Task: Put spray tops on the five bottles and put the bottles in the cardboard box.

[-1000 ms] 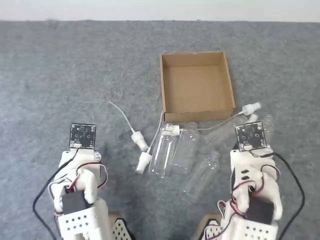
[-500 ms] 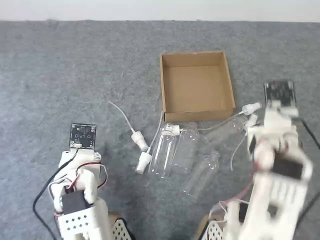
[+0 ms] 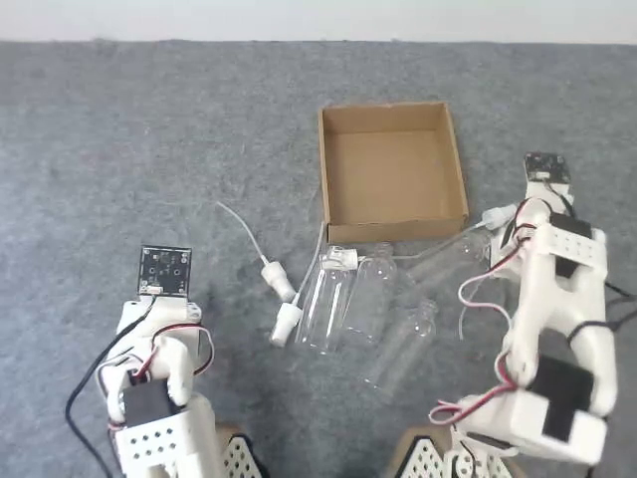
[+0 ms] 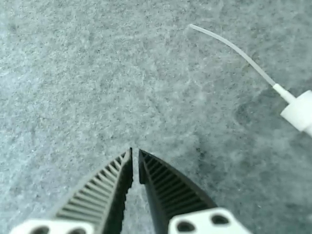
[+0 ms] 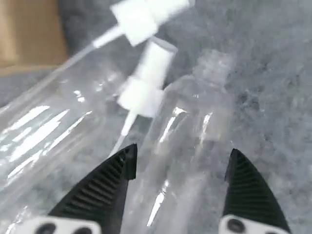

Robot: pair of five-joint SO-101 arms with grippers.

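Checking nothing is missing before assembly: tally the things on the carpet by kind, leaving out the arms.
Clear bottles: 5, one at the right hand
White spray tops: 5
Cardboard box: 1
Total: 11

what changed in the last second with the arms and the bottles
The right arm unfolded and reached forward beside the brown cardboard box; the right gripper now hangs open over a clear plastic bottle with no top, holding nothing. The left gripper stayed shut over the grey carpet; the box and the clear bottles in the middle kept their places.
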